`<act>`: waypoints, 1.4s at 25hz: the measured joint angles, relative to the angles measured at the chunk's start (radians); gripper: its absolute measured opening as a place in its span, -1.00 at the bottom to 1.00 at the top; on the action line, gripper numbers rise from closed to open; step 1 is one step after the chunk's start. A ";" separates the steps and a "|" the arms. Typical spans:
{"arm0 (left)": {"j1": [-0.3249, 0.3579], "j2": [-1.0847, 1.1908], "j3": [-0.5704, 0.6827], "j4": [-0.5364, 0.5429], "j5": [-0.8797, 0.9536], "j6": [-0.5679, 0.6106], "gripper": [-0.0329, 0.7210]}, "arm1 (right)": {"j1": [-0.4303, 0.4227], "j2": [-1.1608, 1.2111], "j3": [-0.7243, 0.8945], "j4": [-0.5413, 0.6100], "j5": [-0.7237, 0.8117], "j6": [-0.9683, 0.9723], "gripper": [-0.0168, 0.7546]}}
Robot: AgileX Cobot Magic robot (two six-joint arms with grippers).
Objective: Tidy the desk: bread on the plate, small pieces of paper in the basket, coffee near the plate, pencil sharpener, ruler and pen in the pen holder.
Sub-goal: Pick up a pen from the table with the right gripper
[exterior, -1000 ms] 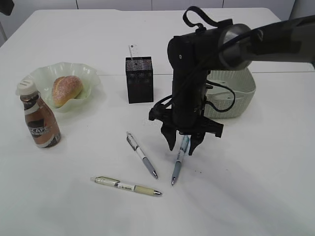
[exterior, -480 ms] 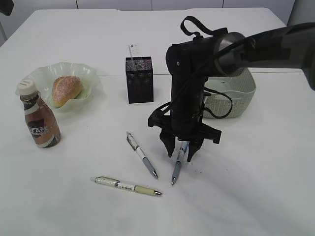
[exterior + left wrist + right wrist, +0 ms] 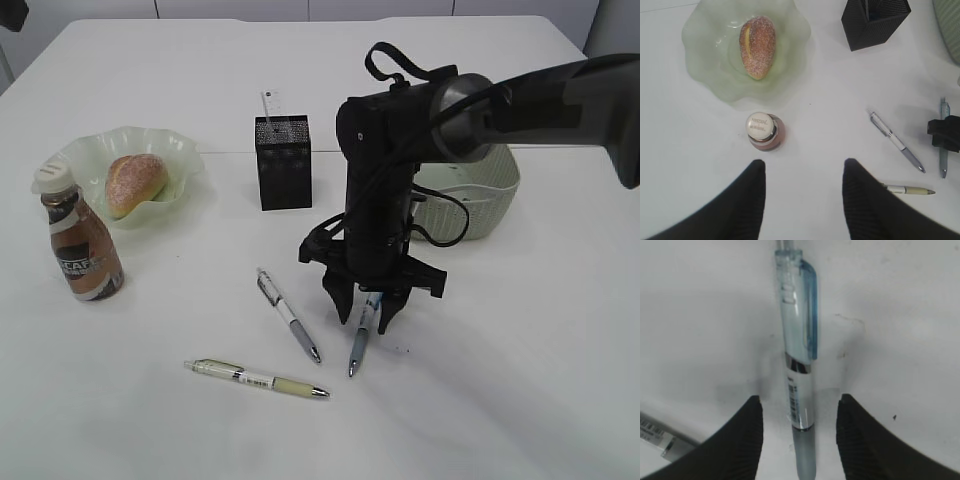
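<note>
The right fingers stand apart with the blue pen lying flat on the bench between them, not yet clamped; its long axis runs along the gap. The left fingers are also apart, empty and far away. Farther off, the ruler stands in the pen holder, and the bread lies on the plate.

Right gripper: sank lower over the blue pen, its open fingers straddling the barrel.
</note>
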State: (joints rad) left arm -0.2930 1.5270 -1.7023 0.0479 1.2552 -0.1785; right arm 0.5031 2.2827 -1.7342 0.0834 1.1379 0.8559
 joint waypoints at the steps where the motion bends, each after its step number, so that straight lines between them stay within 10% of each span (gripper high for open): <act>1: 0.000 0.000 0.000 0.000 0.000 0.002 0.07 | 0.000 0.002 0.000 0.000 0.000 -0.001 -0.05; 35: 0.000 0.000 0.000 0.000 0.000 0.010 0.07 | 0.000 0.020 0.000 0.031 -0.017 -0.016 -0.05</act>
State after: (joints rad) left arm -0.2930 1.5270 -1.7023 0.0479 1.2552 -0.1689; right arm 0.5031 2.3023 -1.7342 0.1141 1.1206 0.8401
